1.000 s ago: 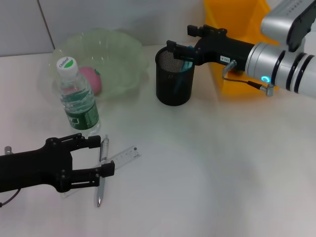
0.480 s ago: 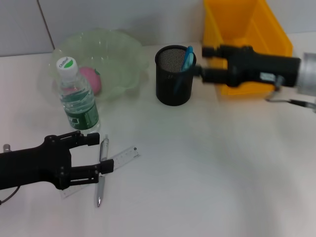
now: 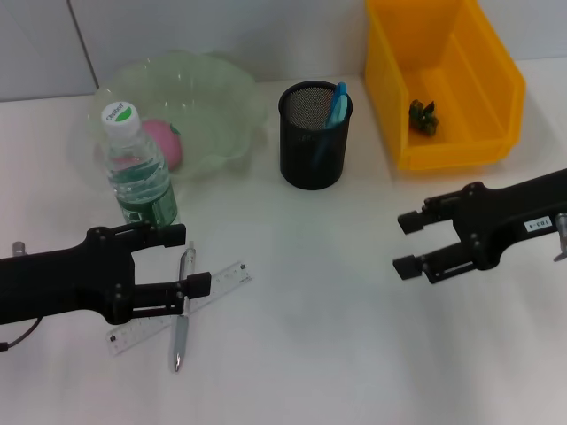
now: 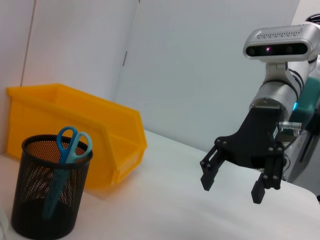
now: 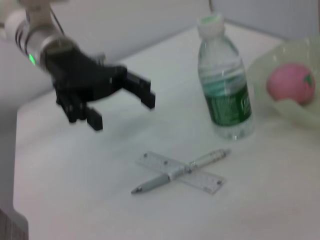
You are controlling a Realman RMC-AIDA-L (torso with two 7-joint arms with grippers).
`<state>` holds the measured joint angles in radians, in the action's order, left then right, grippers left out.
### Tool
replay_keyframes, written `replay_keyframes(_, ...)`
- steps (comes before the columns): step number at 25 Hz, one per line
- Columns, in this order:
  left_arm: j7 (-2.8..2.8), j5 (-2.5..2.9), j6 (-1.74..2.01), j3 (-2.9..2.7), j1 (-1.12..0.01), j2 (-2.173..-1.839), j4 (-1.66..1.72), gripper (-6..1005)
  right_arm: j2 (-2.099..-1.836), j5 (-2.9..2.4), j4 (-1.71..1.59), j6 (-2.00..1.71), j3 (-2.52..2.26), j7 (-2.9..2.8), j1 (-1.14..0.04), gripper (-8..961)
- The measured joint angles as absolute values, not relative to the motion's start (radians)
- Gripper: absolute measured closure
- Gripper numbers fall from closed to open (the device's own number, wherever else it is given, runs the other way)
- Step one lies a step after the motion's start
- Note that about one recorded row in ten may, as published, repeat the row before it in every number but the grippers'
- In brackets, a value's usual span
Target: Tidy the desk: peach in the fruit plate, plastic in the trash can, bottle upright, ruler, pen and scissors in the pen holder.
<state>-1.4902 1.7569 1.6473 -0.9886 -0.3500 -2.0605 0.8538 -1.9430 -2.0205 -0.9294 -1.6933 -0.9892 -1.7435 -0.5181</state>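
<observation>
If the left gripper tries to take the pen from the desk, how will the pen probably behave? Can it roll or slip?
The pen is slim and round, so it may roll if nudged sideways. It lies crossed over the ruler, so lifting it could drag or shift the ruler. Its body looks smooth and metallic, perhaps slippery between the open jaws of the left gripper.

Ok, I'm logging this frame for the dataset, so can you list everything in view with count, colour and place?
fruit plate: one, pale green translucent, far left of the table.
peach: one, pink, in the fruit plate.
bottle: one, clear with green label, upright in front of the fruit plate.
pen holder: one, black mesh, table centre back.
scissors: one, blue handles, standing in the pen holder.
trash can: one, yellow, back right.
plastic: one, dark green, inside the trash can.
ruler: one, clear, near left.
pen: one, silver, lying across the ruler.
left gripper: black, open, above the pen.
right gripper: black, open, above the table's right side.
</observation>
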Motion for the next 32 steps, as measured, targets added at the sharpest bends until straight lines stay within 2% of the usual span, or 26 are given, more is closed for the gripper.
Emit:
replay_keyframes(8,-1.504,1.763,1.647,-0.993,-0.358,-2.053,0.86,163,-1.949,-2.035,-0.942,-1.699,-0.988,-1.744,-0.513,180)
replay_keyframes(15,-1.539,1.799,1.614,-1.066,-0.37,-2.069,0.975,163,-1.95,-2.045,-0.937,-1.688,-0.988,-1.742,-0.497,180)
replay_keyframes(19,-1.753,1.959,1.485,-1.252,-0.443,-2.068,1.141,163,-1.954,-2.079,-0.936,-1.676,-0.988,-1.75,-0.493,180)
replay_keyframes(21,-1.784,1.992,1.479,-1.265,-0.463,-2.069,1.154,163,-1.956,-2.086,-0.936,-1.674,-0.987,-1.757,-0.493,180)
replay_keyframes(24,-1.913,2.137,1.465,-1.336,-0.553,-2.071,1.17,163,-1.956,-2.09,-0.936,-1.674,-0.987,-1.773,-0.493,180)
replay_keyframes(32,-2.073,2.31,1.408,-1.458,-0.658,-2.075,1.166,163,-1.955,-2.097,-0.943,-1.674,-0.986,-1.798,-0.496,181)
